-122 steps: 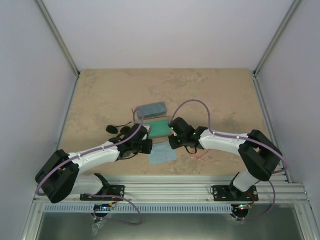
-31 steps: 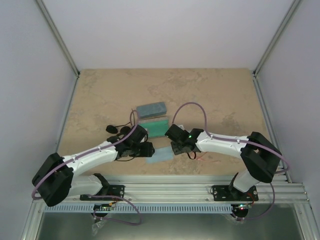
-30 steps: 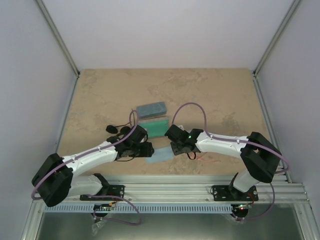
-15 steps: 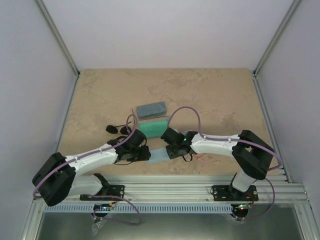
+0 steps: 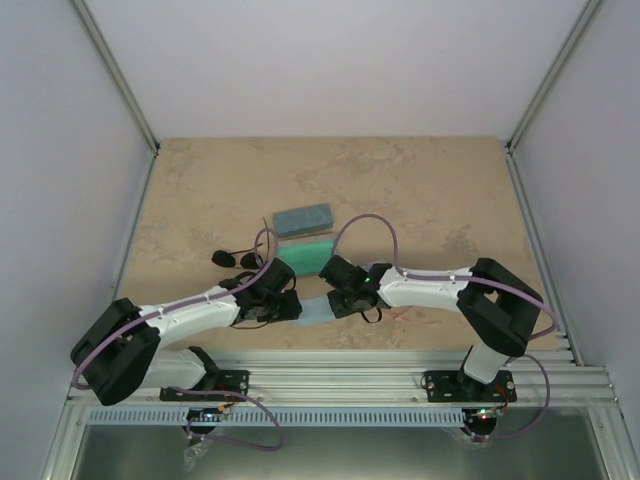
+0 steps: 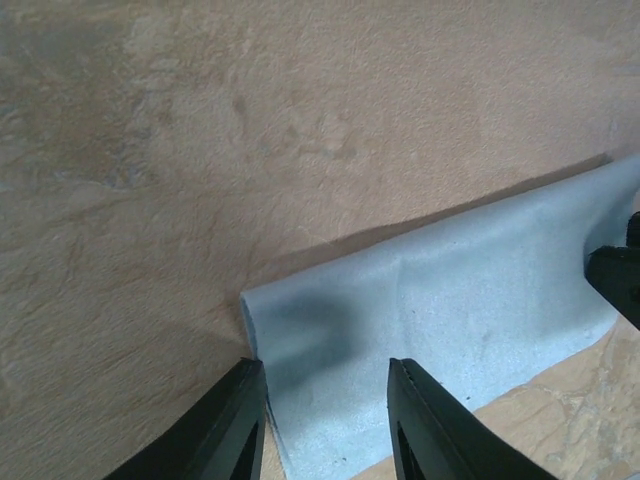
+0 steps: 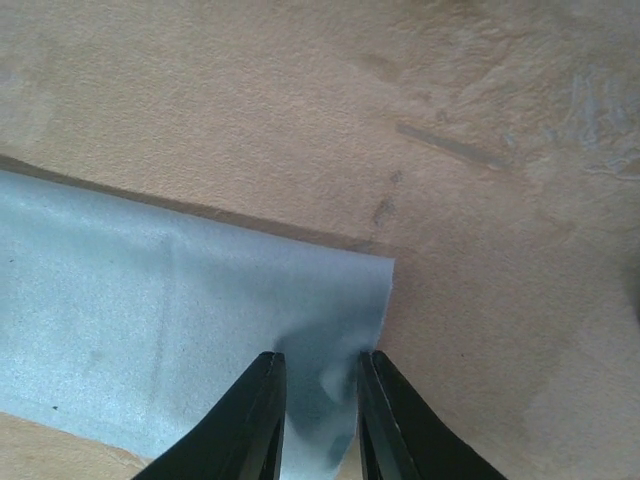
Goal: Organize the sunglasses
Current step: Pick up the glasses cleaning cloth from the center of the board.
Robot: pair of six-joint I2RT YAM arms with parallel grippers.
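Observation:
The black sunglasses [image 5: 230, 258] lie on the table left of centre, behind my left arm. A thin red pair [image 5: 408, 316] lies by my right arm, partly hidden. Both grippers are down on a light blue cloth [image 5: 315, 310] at the front. My left gripper [image 6: 325, 400] stands open astride the cloth's [image 6: 450, 310] left end. My right gripper [image 7: 320, 400] stands narrowly open over the right corner of the cloth [image 7: 150, 310], with a wrinkle raised between its fingers. In the top view, the left gripper [image 5: 287, 306] and right gripper [image 5: 343, 301] face each other.
A blue-grey case [image 5: 303, 217] and a green case [image 5: 305, 252] lie just behind the grippers. A fingertip of the right gripper shows at the edge of the left wrist view. The metal rail [image 5: 340, 380] runs along the near edge.
Both arms have drawn in and come down onto the two ends of the cloth. Both pairs of jaws have opened, and the cloth has puckered at the right gripper.

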